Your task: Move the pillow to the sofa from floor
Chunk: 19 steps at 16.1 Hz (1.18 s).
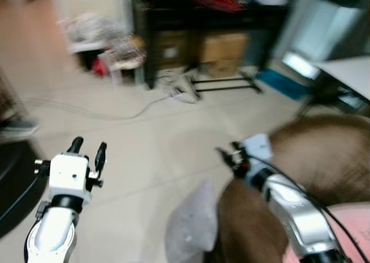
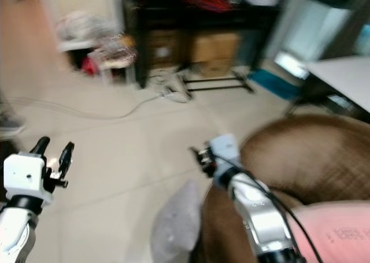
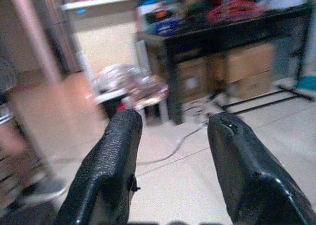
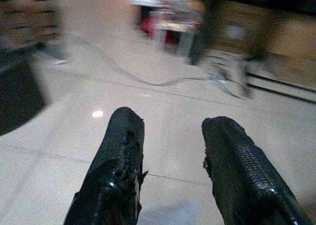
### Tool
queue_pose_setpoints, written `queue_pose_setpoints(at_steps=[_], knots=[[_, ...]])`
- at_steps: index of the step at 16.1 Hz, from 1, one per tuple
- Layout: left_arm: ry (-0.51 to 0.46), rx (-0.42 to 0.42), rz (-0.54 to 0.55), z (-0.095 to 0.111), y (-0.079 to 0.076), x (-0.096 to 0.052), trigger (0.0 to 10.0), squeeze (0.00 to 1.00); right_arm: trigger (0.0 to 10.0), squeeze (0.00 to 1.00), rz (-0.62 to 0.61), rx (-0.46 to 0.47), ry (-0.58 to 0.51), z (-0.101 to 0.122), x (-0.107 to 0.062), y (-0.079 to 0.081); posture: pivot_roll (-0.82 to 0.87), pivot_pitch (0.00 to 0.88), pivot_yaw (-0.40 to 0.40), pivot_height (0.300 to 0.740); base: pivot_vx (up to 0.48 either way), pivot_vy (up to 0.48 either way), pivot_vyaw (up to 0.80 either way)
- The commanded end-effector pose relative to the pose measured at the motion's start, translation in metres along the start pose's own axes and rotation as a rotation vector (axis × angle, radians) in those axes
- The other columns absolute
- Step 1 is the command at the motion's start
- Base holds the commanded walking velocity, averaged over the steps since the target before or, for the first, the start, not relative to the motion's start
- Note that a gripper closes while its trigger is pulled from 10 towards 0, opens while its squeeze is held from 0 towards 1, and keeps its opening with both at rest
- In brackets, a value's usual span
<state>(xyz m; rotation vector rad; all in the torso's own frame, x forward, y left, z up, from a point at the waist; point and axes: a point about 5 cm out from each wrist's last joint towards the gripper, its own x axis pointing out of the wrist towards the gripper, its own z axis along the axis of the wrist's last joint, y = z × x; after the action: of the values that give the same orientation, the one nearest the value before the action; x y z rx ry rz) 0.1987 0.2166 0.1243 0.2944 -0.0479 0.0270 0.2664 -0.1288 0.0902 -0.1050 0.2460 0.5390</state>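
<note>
A grey pillow (image 1: 191, 225) stands on the tiled floor, leaning against the front of the brown sofa (image 1: 326, 156). My right gripper (image 1: 228, 154) hangs open over the sofa's near edge, just above and to the right of the pillow, with nothing between its fingers (image 4: 121, 151). My left gripper (image 1: 88, 149) is held up open over bare floor to the left of the pillow. Its fingers (image 3: 113, 165) point toward the far shelves. A pink cushion (image 1: 352, 228) lies on the sofa at the lower right. The picture is blurred.
A dark shelf unit (image 1: 202, 26) with cardboard boxes stands at the back, with a cable (image 1: 127, 110) and power strip trailing on the floor before it. A white table (image 1: 350, 72) is at the right. A dark round object (image 1: 11, 182) sits at the left edge.
</note>
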Motion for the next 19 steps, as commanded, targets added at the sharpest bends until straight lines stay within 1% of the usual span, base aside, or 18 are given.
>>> queue_pose_setpoints(at_steps=[1,3,5,6,7,8,9,10,12,14,17,18,19], knots=[[-0.002,0.013,0.01,0.0,-0.002,-0.002,10.0,0.0,10.0,0.0,0.01,-0.045,0.009,-0.001,-0.006,-0.008,0.08,0.0,-0.099,0.74,0.0,0.0,0.0],[0.005,0.019,0.011,-0.001,-0.004,-0.004,10.0,0.0,10.0,0.0,0.016,-0.026,0.009,-0.002,-0.006,-0.01,0.08,0.0,-0.108,0.74,0.0,0.0,0.0],[0.013,0.019,0.021,-0.002,-0.003,-0.004,10.0,0.0,10.0,0.0,-0.035,-0.013,0.0,-0.001,-0.004,-0.013,0.09,0.0,-0.111,0.74,0.0,0.0,0.0],[0.022,0.026,0.035,-0.003,-0.001,-0.004,10.0,0.0,10.0,0.0,-0.124,0.032,-0.01,-0.002,-0.003,-0.018,0.09,0.0,-0.111,0.74,0.0,0.0,0.0],[0.032,0.034,0.063,-0.004,0.002,-0.002,10.0,0.0,10.0,0.0,-0.242,0.107,-0.019,-0.005,-0.004,-0.027,0.08,0.0,-0.109,0.735,0.0,0.0,0.0],[0.041,0.035,0.098,-0.006,0.006,-0.001,10.0,0.0,10.0,0.0,-0.315,0.174,-0.028,-0.007,-0.007,-0.032,0.08,0.0,-0.109,0.725,0.0,0.0,0.0],[0.069,0.044,0.156,-0.01,0.013,0.0,10.0,0.0,10.0,0.0,-0.381,0.218,-0.029,-0.011,-0.011,-0.037,0.08,0.0,-0.109,0.71,0.0,0.0,0.0],[0.067,0.032,0.181,-0.01,0.017,0.001,10.0,0.0,10.0,0.0,-0.419,0.245,-0.028,-0.013,-0.013,-0.04,0.07,0.0,-0.104,0.7,0.0,0.0,0.0],[0.058,0.007,0.198,-0.009,0.02,0.003,10.0,0.0,10.0,0.0,-0.49,0.288,-0.022,-0.016,-0.017,-0.044,0.07,0.0,-0.099,0.681,0.0,0.0,0.0],[0.056,0.003,0.19,-0.008,0.018,0.004,10.0,0.0,10.0,0.0,-0.5,0.286,-0.019,-0.016,-0.018,-0.044,0.06,0.0,-0.095,0.661,0.0,0.0,0.0],[0.058,-0.001,0.179,-0.009,0.013,0.004,10.0,0.0,10.0,0.0,-0.457,0.242,-0.012,-0.012,-0.014,-0.042,0.06,0.0,-0.102,0.636,0.0,0.0,0.0],[0.059,0.008,0.16,-0.009,0.01,0.004,10.0,0.0,10.0,0.0,-0.433,0.223,-0.009,-0.01,-0.012,-0.041,0.07,0.0,-0.105,0.621,0.0,0.0,0.0],[0.061,0.006,0.155,-0.01,0.009,0.004,10.0,0.0,10.0,0.0,-0.433,0.222,-0.009,-0.01,-0.012,-0.041,0.06,0.0,-0.098,0.611,0.0,0.0,0.0]])
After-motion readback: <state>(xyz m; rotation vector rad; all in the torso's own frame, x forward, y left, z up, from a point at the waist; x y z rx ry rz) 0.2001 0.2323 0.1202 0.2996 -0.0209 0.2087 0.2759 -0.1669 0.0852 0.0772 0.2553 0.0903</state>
